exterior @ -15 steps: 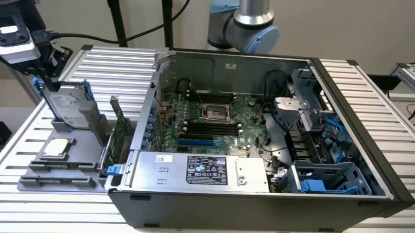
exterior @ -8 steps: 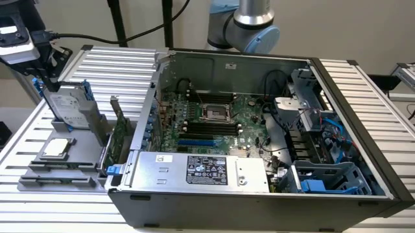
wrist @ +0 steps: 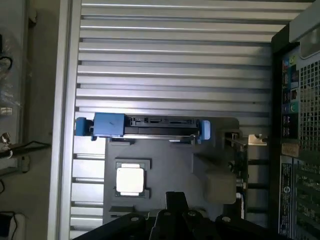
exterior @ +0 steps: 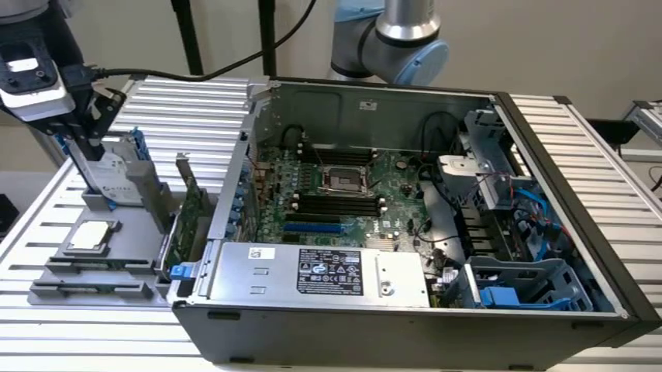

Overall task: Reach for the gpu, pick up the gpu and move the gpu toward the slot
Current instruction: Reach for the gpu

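We list the gpu, ungrasped, on edge just beside the computer case; the gripper hangs farther from that case, reach unfinished; jaws' state we cannot tell.

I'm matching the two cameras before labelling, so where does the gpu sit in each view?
Exterior view: the gpu stands on edge between the grey fixture and the computer case, toward the exterior view's left.
Wrist view: the gpu is seen edge-on as a thin strip between the grey fixture and the computer case.
Shared landmark: the square silver processor chip lying on the fixture.
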`<action>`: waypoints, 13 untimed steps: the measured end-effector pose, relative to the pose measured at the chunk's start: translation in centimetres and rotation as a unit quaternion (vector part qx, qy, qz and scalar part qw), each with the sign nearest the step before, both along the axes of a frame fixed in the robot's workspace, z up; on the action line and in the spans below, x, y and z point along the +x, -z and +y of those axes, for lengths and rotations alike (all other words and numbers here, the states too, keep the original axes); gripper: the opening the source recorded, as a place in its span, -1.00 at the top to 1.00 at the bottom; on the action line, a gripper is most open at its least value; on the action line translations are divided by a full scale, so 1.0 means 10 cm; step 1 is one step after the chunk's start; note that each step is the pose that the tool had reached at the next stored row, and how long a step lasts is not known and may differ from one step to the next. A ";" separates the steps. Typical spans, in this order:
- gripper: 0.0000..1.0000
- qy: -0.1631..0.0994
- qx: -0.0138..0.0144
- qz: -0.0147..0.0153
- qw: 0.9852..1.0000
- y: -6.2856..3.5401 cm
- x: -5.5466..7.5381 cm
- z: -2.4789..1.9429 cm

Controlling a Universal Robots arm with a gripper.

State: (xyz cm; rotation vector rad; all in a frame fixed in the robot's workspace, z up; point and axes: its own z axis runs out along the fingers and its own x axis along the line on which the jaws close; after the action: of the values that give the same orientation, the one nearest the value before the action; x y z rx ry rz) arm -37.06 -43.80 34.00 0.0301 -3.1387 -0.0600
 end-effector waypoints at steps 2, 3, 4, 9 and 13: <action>0.79 0.000 0.000 0.000 1.000 0.015 0.09 -0.032; 0.79 0.000 0.000 0.000 1.000 0.025 0.13 -0.043; 0.79 0.000 0.000 0.000 1.000 0.036 0.18 -0.054; 0.79 0.000 0.000 0.000 1.000 0.094 0.41 -0.111; 0.79 0.000 0.000 0.000 1.000 0.136 0.58 -0.158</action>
State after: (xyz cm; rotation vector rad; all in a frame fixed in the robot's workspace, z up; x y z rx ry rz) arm -31.24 -45.38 32.64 0.0300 -3.1386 -0.0598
